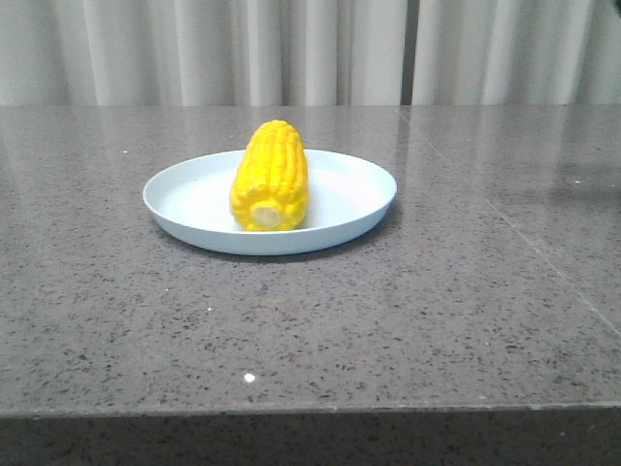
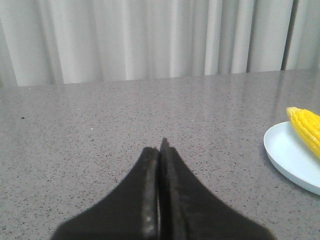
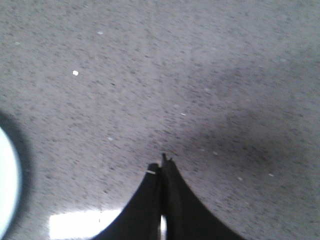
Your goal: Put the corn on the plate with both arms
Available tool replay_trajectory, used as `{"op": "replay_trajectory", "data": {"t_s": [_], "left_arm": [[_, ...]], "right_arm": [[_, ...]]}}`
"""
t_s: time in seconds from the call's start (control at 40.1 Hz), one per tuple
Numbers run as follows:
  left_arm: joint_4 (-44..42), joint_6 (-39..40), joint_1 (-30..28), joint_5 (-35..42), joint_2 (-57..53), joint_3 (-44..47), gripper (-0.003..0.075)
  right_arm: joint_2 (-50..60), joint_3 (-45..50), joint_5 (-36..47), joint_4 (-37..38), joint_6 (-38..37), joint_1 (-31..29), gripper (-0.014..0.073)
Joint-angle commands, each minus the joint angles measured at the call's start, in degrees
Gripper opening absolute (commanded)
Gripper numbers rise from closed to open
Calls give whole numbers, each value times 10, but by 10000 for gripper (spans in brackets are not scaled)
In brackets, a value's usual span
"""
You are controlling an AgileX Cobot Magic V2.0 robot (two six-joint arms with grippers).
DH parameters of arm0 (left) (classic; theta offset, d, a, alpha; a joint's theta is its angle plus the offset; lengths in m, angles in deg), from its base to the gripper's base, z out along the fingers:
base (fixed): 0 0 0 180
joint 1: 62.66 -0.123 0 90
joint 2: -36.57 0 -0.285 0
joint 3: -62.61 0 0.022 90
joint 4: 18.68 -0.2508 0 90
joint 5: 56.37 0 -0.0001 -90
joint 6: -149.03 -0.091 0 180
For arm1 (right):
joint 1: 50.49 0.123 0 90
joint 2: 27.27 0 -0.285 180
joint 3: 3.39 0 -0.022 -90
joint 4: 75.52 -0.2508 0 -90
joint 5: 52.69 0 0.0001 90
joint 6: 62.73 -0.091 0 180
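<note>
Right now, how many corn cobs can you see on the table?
1. The corn cob lies on the light-blue plate, its pale stub end toward the camera. No other cob shows in any view.

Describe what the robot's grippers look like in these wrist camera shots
Only the fingers show. The left gripper has two matte black fingers, broad at the base and tapering to a sharp tip, with a rough, pitted inner edge. The right gripper looks the same: black, curved, pointed fingers, one with a small pale mark near its tip. No cables, labels or arm links are visible.
</note>
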Motion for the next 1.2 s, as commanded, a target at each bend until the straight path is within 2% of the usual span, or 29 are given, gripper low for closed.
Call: {"op": "replay_trajectory", "data": {"t_s": [0.0,0.2,0.399,0.524,0.649,0.799,1.173], "left_arm": [[0,2,3,46,9,-16,-20],[0,2,3,46,9,-16,-20],[0,2,3,46,9,-16,-20],[0,2,3,46,9,-16,-20],[0,2,3,46,9,-16,-20],[0,2,3,46,9,-16,-20],[0,2,3,46,9,-16,-20]], "right_arm": [[75,50,73,16,35,-11,-68],[187,226,196,27,40,-11,-68],[326,402,335,75,41,-11,-68],[420,486,409,77,41,-11,-68],[509,531,464,78,41,-11,-68],[588,551,469,78,41,-11,-68],[611,555,469,78,41,-11,-68]]}}
